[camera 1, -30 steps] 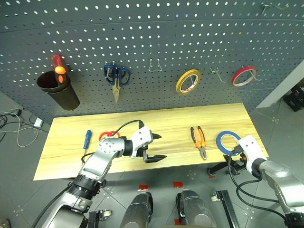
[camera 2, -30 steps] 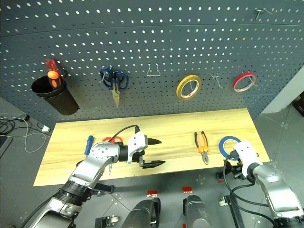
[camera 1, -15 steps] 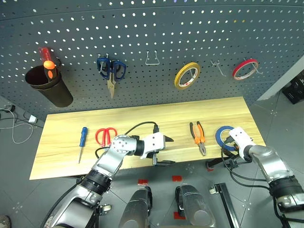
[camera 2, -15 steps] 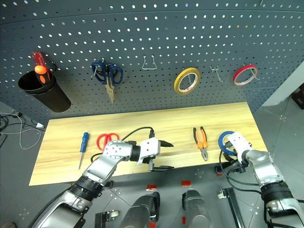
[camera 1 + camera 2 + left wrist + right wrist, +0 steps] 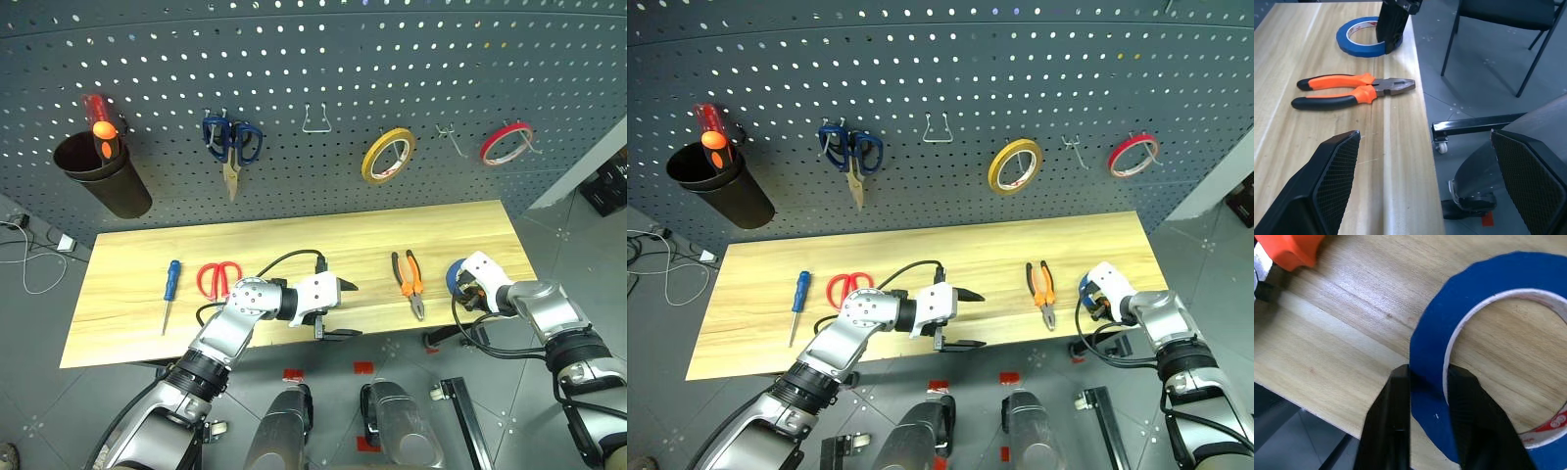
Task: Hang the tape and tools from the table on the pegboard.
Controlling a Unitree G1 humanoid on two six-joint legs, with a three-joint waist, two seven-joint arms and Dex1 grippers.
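The blue tape (image 5: 1488, 328) lies flat near the right end of the table (image 5: 294, 245). My right gripper (image 5: 1429, 374) is shut on its band, one finger inside the ring and one outside. From the head, the tape (image 5: 453, 275) is mostly hidden under that gripper (image 5: 464, 284). The orange-and-black pliers (image 5: 409, 282) lie just left of it. Red-handled scissors (image 5: 219, 278) and a blue-handled screwdriver (image 5: 170, 289) lie at the table's left. My left gripper (image 5: 345, 309) hangs open and empty over the front edge, pointing right towards the pliers (image 5: 1352, 90). The pegboard (image 5: 313, 69) stands behind.
On the pegboard hang a black cup (image 5: 98, 176) holding a red-and-orange tool, blue-handled scissors (image 5: 232, 147), a yellow roll (image 5: 388, 157) and a red roll (image 5: 505, 144). A bare wire hook (image 5: 314, 122) and another hook (image 5: 449, 137) are free. Chair legs (image 5: 1528, 54) stand past the table's right end.
My right gripper has moved forward and down onto the blue tape and shut on its band. The left gripper stays open and has shifted slightly right. The camera has tilted.
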